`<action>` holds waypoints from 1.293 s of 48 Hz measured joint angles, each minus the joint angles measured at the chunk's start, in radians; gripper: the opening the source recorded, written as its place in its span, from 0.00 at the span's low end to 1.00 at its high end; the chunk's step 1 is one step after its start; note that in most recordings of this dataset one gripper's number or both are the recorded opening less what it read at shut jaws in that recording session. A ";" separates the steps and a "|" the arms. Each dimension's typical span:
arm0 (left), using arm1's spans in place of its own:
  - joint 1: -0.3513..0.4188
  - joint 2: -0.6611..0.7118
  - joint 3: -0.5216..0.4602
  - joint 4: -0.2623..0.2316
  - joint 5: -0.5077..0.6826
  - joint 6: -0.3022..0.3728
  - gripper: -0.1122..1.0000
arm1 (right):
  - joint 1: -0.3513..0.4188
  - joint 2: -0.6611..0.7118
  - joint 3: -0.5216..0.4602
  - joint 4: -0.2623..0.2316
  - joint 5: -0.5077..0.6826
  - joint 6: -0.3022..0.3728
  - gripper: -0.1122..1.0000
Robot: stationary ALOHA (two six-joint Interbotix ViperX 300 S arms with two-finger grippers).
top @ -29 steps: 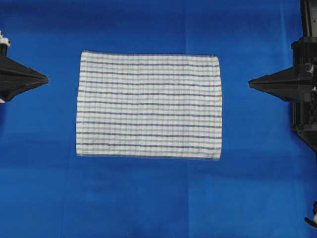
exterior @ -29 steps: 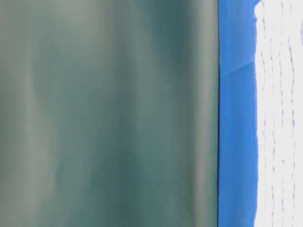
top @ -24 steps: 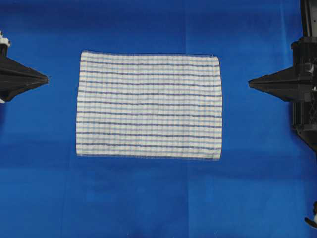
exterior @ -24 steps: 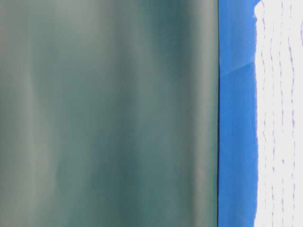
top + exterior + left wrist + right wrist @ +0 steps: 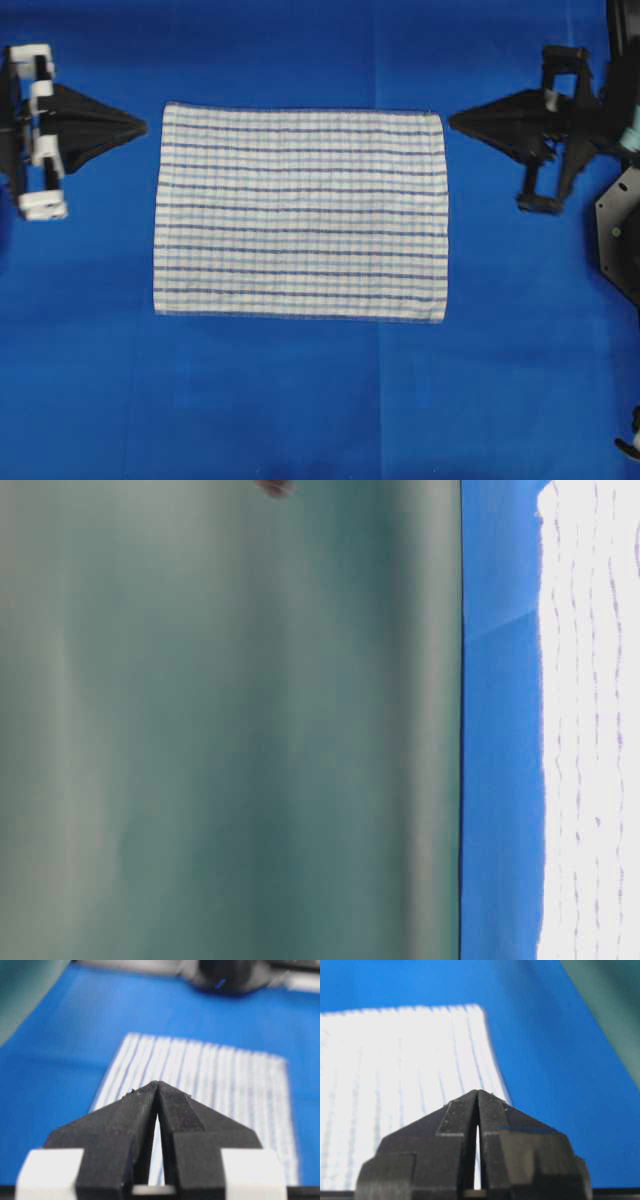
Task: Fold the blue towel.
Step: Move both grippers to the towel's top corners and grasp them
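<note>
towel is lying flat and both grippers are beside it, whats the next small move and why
Probably open both grippers. The towel lies flat and unfolded on the blue table cover. The left gripper and right gripper are shut, their tips pointing at its top corners from either side without touching it. Shut jaws cannot pinch a corner.

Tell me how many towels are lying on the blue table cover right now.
1. The blue towel lies flat and unfolded mid-table, between the left gripper and right gripper. No second towel shows.
</note>
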 measured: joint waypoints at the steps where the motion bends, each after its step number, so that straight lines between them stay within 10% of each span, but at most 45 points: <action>1: 0.006 0.017 -0.002 0.002 -0.002 0.000 0.11 | -0.011 0.012 0.000 0.005 0.000 0.000 0.12; 20: 0.138 0.336 -0.002 0.000 -0.124 0.000 0.86 | -0.106 0.261 0.003 0.083 -0.067 0.000 0.70; 54: 0.268 0.765 -0.014 -0.005 -0.388 -0.003 0.78 | -0.179 0.658 0.005 0.130 -0.268 0.002 0.76; 62: 0.267 0.819 -0.032 -0.006 -0.391 -0.009 0.68 | -0.178 0.669 0.005 0.132 -0.275 0.003 0.65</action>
